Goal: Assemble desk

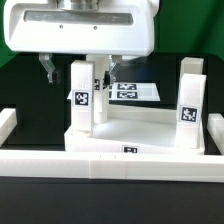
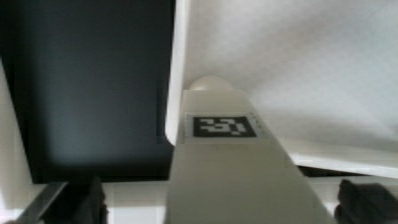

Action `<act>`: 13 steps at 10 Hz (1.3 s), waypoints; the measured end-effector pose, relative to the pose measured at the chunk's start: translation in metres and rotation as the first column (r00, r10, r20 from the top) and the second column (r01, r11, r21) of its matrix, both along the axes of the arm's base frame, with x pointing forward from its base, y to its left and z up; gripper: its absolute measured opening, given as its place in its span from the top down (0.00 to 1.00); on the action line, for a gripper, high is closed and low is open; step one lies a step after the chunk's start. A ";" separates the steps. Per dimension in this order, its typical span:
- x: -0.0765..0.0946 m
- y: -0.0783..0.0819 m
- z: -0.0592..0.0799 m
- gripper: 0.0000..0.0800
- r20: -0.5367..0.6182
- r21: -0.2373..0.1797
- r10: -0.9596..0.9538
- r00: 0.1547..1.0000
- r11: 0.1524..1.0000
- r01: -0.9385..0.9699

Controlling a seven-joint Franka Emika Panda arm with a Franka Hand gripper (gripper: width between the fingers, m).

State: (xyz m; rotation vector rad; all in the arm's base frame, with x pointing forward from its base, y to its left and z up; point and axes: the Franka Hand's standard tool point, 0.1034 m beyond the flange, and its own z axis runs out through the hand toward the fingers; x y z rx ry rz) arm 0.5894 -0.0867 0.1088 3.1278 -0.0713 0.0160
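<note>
Legs (image 1: pixel 81 98) stand upright in the desk (image 1: pixel 135 130); my end effector (image 1: pixel 75 68) hangs wide above one, fingers (image 2: pixel 57 208) either side, gripping nothing

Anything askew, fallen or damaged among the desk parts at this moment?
Nothing stands out. The tabletop lies flat behind the barrier wall, and four legs, including the left leg and right leg, stand upright on it. The open gripper straddles the left leg without clamping it.
</note>
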 end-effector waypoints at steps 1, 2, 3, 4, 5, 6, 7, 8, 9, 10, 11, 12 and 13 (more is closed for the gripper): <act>0.000 -0.002 0.000 0.19 0.000 0.000 0.024 1.000 1.000 -0.024; 0.000 -0.002 0.000 0.19 0.000 0.000 0.025 1.000 1.000 -0.025; 0.000 -0.002 0.000 0.34 0.000 0.000 0.025 1.000 1.000 -0.025; 0.000 -0.002 0.000 0.51 -0.001 0.000 0.025 1.000 1.000 -0.025; 0.000 -0.002 0.000 0.51 0.000 0.000 0.020 1.000 1.000 -0.020; 0.000 -0.002 0.000 0.64 -0.001 0.000 0.003 1.000 1.000 -0.003; 0.000 -0.002 0.000 0.64 -0.001 0.000 0.003 1.000 1.000 -0.003; 0.000 -0.002 0.000 0.64 0.000 0.001 -0.025 1.000 1.000 0.025; -0.001 -0.002 -0.001 0.64 0.000 0.002 -0.087 0.996 0.996 0.087; -0.001 -0.002 -0.001 0.64 0.001 0.003 -0.166 0.986 0.986 0.166; 0.000 -0.002 -0.001 0.64 0.002 0.005 -0.228 0.974 0.974 0.228; -0.001 -0.002 -0.001 0.64 0.002 0.006 -0.302 0.953 0.953 0.302; -0.001 -0.002 -0.001 0.64 0.003 0.007 -0.357 0.934 0.934 0.357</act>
